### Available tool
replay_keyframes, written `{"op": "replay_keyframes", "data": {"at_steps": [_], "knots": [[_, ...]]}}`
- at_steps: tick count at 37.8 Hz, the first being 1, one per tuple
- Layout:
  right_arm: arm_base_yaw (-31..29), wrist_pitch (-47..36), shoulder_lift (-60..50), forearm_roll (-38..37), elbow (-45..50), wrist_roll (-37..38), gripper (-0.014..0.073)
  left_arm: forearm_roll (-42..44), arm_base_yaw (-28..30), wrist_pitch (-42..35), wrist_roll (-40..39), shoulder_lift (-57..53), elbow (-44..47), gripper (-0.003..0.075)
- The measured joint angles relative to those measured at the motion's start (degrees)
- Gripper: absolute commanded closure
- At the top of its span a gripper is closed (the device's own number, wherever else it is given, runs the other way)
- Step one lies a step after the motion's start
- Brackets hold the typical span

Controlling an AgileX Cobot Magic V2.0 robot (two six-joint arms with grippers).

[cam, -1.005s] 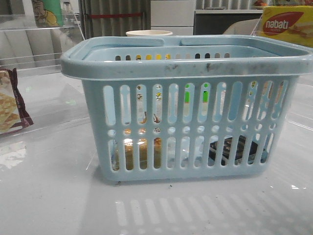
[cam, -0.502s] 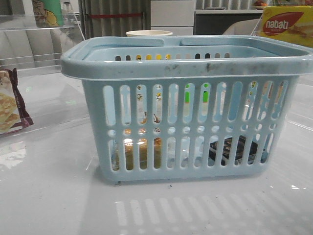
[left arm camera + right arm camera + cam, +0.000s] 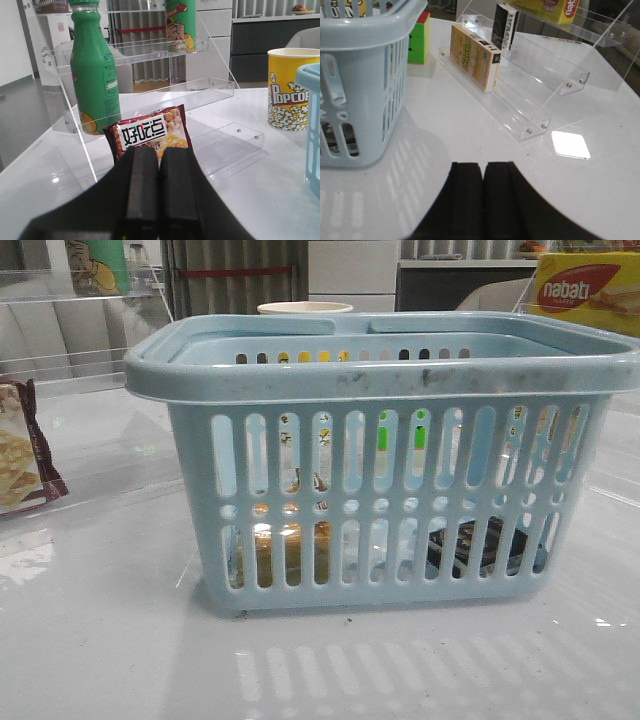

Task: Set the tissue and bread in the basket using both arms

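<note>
Now left pincer (image 3: 159,200) and right pincer (image 3: 482,200) sit closed, empty-handed.

Seen only in the two wrist views, nothing of either arm in the front view. Left gripper (image 3: 159,200): two matte black fingers (image 3: 141,190), flat-faced, blocky, with rounded upper corners, widening below into a black body with sloping shoulders. Faint sheen along the finger faces. Right gripper (image 3: 482,200): same make, two black fingers (image 3: 466,200) with squared, slightly rounded tips, dull finish, flaring into a dark body at the frame's edge. No cables, screws or markings visible on either. Upper links hidden from every view.
</note>
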Motion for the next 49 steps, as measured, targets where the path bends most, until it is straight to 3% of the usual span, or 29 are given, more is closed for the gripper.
{"op": "replay_keyframes", "data": {"at_steps": [23,49], "knots": [[-0.7,-12.2,-0.1,0.5,0.6,1.0,0.0536,0.0,0.0,0.0,0.0,0.0,0.0,0.0629],[-0.7,-13.3,-0.1,0.5,0.6,3.5,0.0536,0.0,0.0,0.0,0.0,0.0,0.0,0.0629]]}}
